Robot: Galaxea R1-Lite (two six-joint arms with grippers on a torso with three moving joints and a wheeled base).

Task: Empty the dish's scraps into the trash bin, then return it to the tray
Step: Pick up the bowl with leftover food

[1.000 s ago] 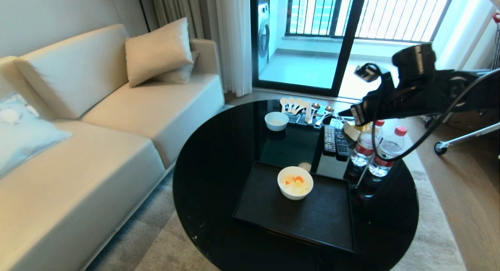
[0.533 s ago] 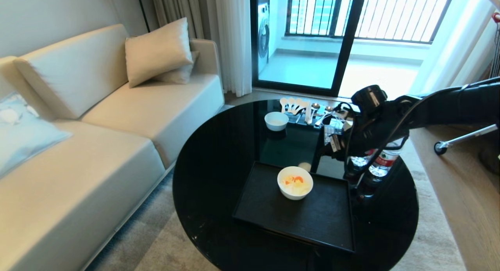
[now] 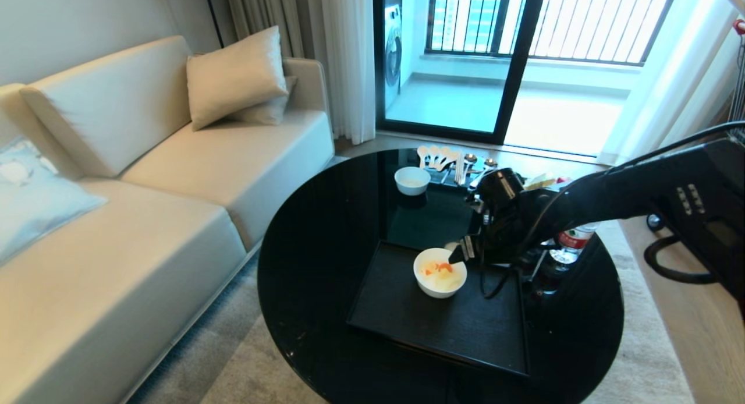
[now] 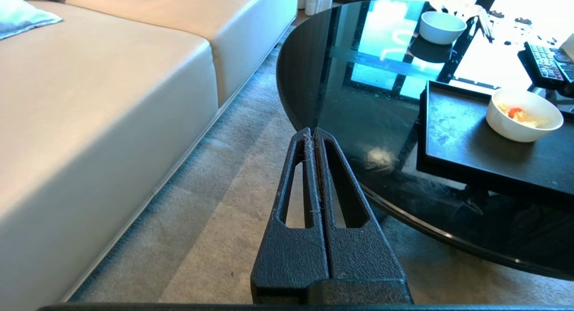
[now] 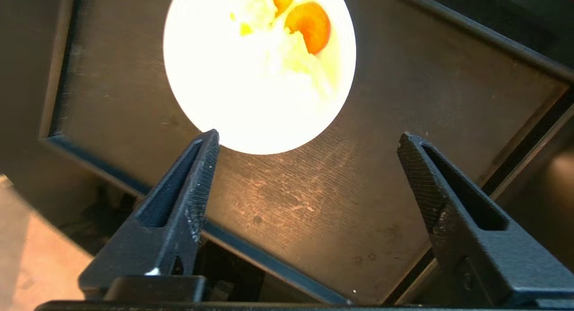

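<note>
The dish (image 3: pixel 440 280), a deep white bowl, stands on the far part of the black tray (image 3: pixel 448 334) on the round table. The scraps (image 3: pixel 437 269), pale shreds with orange chunks, lie inside it. My right gripper (image 3: pixel 457 255) hangs just above the dish's far right rim, pointing down, open and empty. In the right wrist view the dish (image 5: pixel 260 69) and scraps (image 5: pixel 308 25) lie just beyond the spread fingers (image 5: pixel 202 176) over the tray (image 5: pixel 314 203). My left gripper (image 4: pixel 312 132) is shut, parked over the carpet beside the table. The trash bin is out of view.
A smaller white bowl (image 3: pixel 412 180) and several spoons (image 3: pixel 448 158) sit at the black table's (image 3: pixel 320 247) far side. Water bottles (image 3: pixel 567 241) stand right of the tray, under my right arm. Remote controls (image 4: pixel 545 64) lie behind the tray. A cream sofa (image 3: pixel 145 218) is on the left.
My right arm swung down from high at the right to just above the dish, turning to point down. Its gripper went from shut to open. The dish has not moved.
</note>
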